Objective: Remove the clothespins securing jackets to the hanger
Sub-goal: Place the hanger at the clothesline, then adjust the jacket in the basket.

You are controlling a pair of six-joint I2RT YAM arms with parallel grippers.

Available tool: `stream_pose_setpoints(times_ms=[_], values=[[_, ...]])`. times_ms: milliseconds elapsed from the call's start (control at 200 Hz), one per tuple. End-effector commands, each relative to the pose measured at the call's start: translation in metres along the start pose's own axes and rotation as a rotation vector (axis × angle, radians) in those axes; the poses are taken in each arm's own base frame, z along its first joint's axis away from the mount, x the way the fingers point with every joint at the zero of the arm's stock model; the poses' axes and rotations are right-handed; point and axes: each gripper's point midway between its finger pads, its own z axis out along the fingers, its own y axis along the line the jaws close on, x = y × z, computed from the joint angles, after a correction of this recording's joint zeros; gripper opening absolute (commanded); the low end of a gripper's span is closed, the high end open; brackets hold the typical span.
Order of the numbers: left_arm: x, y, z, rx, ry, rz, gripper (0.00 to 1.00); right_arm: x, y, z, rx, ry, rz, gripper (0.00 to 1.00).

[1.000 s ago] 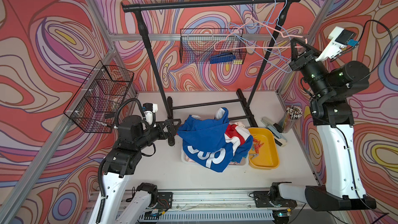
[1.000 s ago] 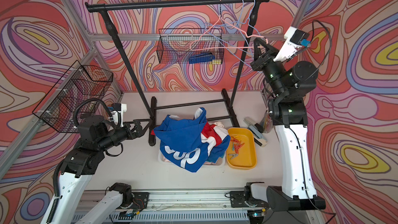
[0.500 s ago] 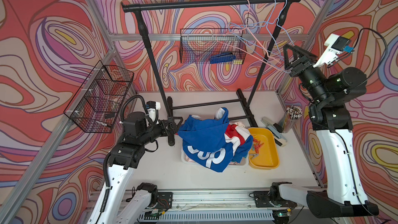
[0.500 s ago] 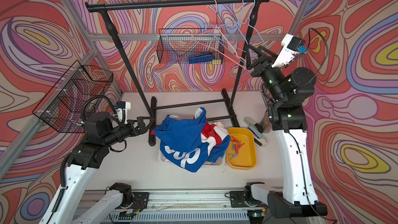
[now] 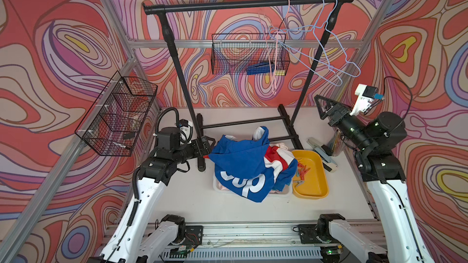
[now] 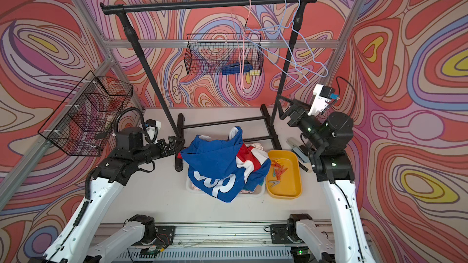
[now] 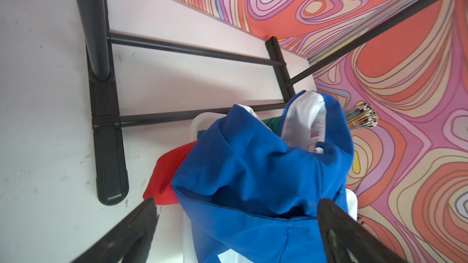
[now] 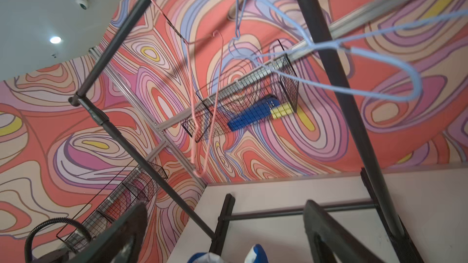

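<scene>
the left end effector [image 5: 205, 147], jaws wide and empty, sits just beside the heaped jackets [image 5: 240, 163] at mid-table, so a sweep could snag the cloth and drag the pile over the clothespins [image 5: 302, 170] in the yellow tray [image 5: 314, 184] toward the right edge; the right end effector [image 5: 326, 108], also wide and empty, hangs near the bare hangers [image 5: 329, 54] and could hook one off the rail [image 5: 240, 3]. the white table [image 5: 177, 198] is scuffed, hemmed by swirly patterned walls [image 5: 50, 72].

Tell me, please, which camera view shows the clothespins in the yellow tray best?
The top views: both show the clothespins lying uncovered in the yellow tray, small but distinct. Neither wrist view shows them.
</scene>
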Motion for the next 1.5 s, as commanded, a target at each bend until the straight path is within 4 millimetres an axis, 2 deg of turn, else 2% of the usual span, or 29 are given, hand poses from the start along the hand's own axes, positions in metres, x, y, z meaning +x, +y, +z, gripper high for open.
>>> stream_pose_setpoints(times_ms=[0, 125, 230, 421, 541, 631, 761, 836, 942, 997, 1057, 1107, 1152, 1227, 1282, 1492], values=[[0.005, 0.012, 0.014, -0.045, 0.018, -0.002, 1.00, 0.061, -0.039, -0.001, 0.092, 0.147, 0.116, 0.97], [0.007, 0.011, 0.030, -0.055, 0.042, 0.019, 1.00, 0.118, -0.070, -0.005, 0.138, 0.249, 0.209, 0.97], [0.010, 0.008, 0.043, -0.073, 0.066, 0.052, 1.00, 0.149, -0.085, -0.010, 0.165, 0.299, 0.258, 0.96], [0.019, 0.004, 0.066, -0.062, 0.129, 0.069, 1.00, 0.197, -0.094, -0.015, 0.179, 0.402, 0.327, 0.95], [0.034, -0.005, 0.080, -0.052, 0.210, 0.121, 1.00, 0.227, -0.098, -0.025, 0.217, 0.475, 0.349, 0.93], [0.044, -0.007, 0.086, -0.049, 0.247, 0.143, 1.00, 0.252, -0.100, -0.033, 0.244, 0.535, 0.376, 0.91], [0.058, -0.015, 0.092, -0.028, 0.288, 0.179, 0.98, 0.278, -0.096, -0.036, 0.272, 0.585, 0.374, 0.88], [0.068, -0.022, 0.095, -0.014, 0.318, 0.208, 0.87, 0.285, -0.092, -0.033, 0.262, 0.593, 0.368, 0.84], [0.082, -0.037, 0.099, 0.025, 0.363, 0.253, 0.64, 0.292, -0.084, -0.022, 0.223, 0.608, 0.382, 0.72], [0.089, -0.042, 0.103, 0.034, 0.387, 0.264, 0.46, 0.297, -0.081, -0.015, 0.207, 0.619, 0.384, 0.67], [0.099, -0.047, 0.109, 0.041, 0.420, 0.258, 0.21, 0.303, -0.077, -0.005, 0.191, 0.627, 0.382, 0.61], [0.108, -0.049, 0.115, 0.041, 0.447, 0.253, 0.08, 0.305, -0.073, 0.005, 0.175, 0.629, 0.377, 0.54], [0.116, -0.052, 0.121, 0.038, 0.468, 0.247, 0.00, 0.309, -0.070, 0.014, 0.173, 0.636, 0.369, 0.53], [0.131, -0.055, 0.131, 0.037, 0.494, 0.244, 0.00, 0.318, -0.068, 0.024, 0.178, 0.652, 0.367, 0.49], [0.141, -0.050, 0.139, 0.017, 0.510, 0.220, 0.00, 0.327, -0.068, 0.028, 0.180, 0.665, 0.372, 0.48], [0.190, -0.006, 0.158, -0.082, 0.566, 0.107, 0.00, 0.373, -0.068, 0.034, 0.228, 0.757, 0.351, 0.45]])
